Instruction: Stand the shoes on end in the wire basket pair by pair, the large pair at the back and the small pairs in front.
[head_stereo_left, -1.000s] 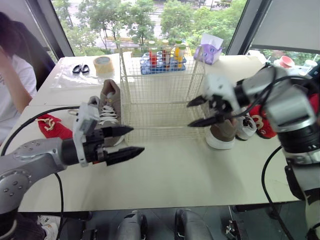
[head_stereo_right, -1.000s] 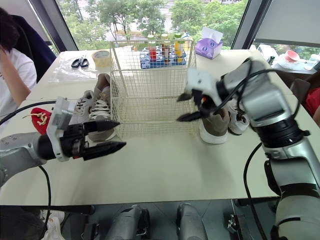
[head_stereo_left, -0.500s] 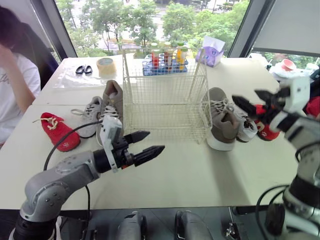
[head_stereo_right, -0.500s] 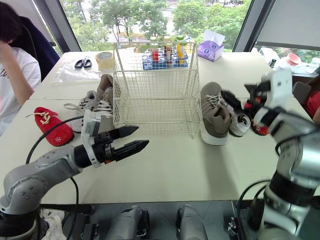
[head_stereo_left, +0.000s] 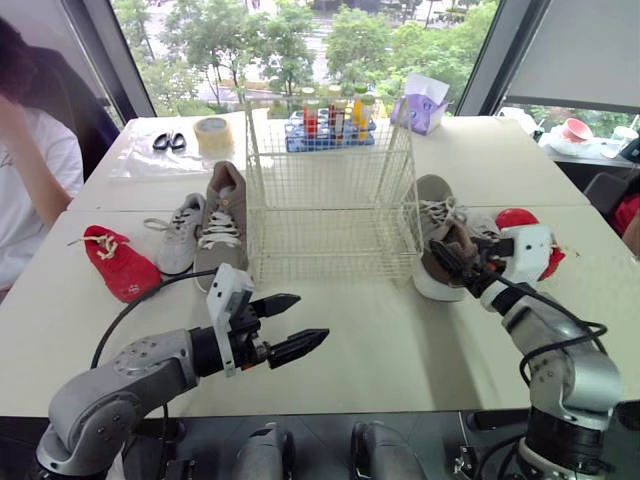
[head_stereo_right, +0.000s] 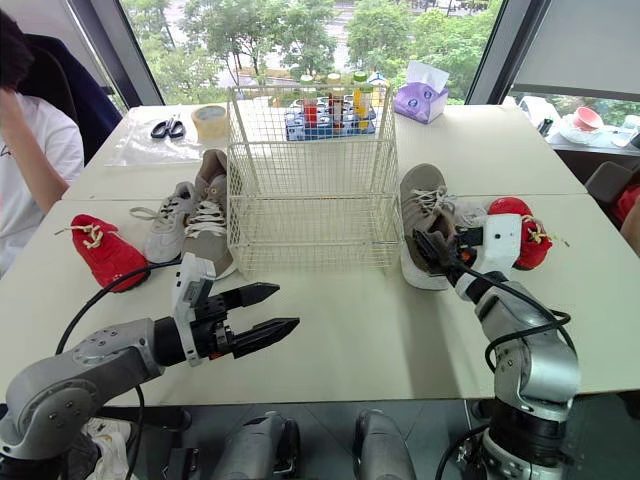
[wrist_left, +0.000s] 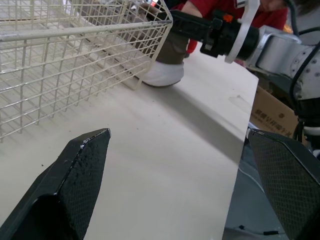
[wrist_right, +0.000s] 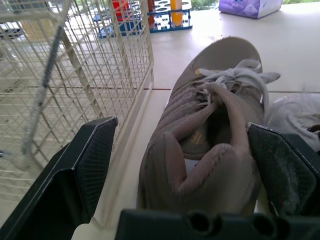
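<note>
- Right gripper (wrist_right: 181, 150) is down low now. Half a second back it hung high off to the right, and it has dropped in behind the large taupe shoe (head_stereo_left: 437, 232) just right of the wire basket (head_stereo_left: 330, 200).
- Its fingers (wrist_right: 87, 165) are spread wide, one on each side of that shoe's heel. Whether either pad is actually touching the shoe, I cannot tell, and nothing is gripped.
- That shoe lies flat on its sole on the table (head_stereo_left: 400, 345), toe pointing away and laces loose, with its side close to the basket's right wall.
- Right beside it is a small pale shoe (head_stereo_right: 472, 214), and past that a small red shoe (head_stereo_right: 522, 222) (partly hidden behind the wrist housing).
- Left gripper (head_stereo_left: 297, 322) has slipped back a touch toward the near edge. It hovers over bare table in front of the basket with its fingers well apart, and it holds nothing.
- Over on the basket's left, the second large taupe shoe (head_stereo_left: 222, 225) lies flat against the wire. A small grey shoe (head_stereo_left: 180, 232) is next to it, and the other red shoe (head_stereo_left: 118, 268) sits farther out.
- All six shoes are still outside the basket.
</note>
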